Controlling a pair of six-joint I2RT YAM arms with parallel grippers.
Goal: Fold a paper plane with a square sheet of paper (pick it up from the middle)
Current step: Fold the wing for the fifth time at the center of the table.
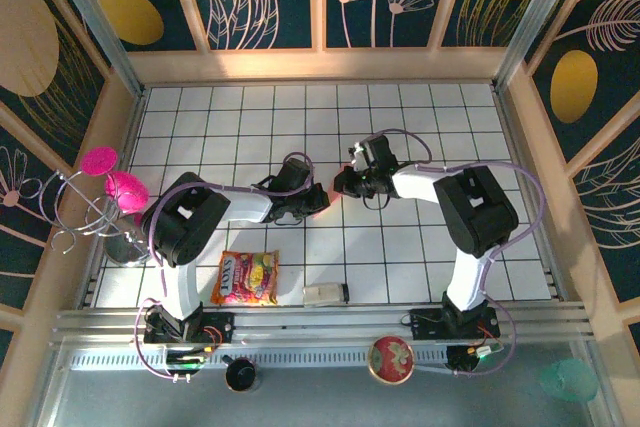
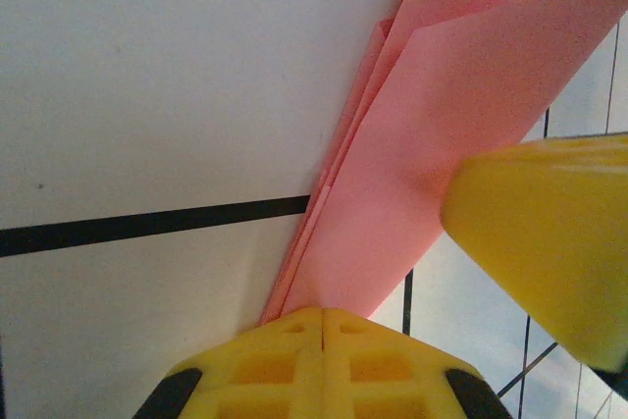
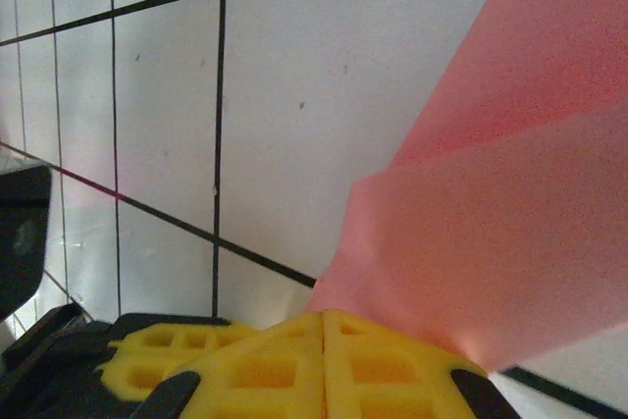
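Observation:
The salmon-pink sheet of paper is folded into a narrow, layered shape with a centre crease and hangs between both grippers over the middle of the tiled table. In the left wrist view the folded paper fans up and away from my left gripper, whose yellow jaws are shut on its lower end. A yellow finger of the right gripper presses against the paper's right side. In the right wrist view my right gripper is shut on the edge of the paper. The two grippers nearly touch.
An orange-yellow snack packet and a small white object lie near the front edge. Magenta round pieces on a wire stand sit at the left. A red round item and a black knob rest on the front rail.

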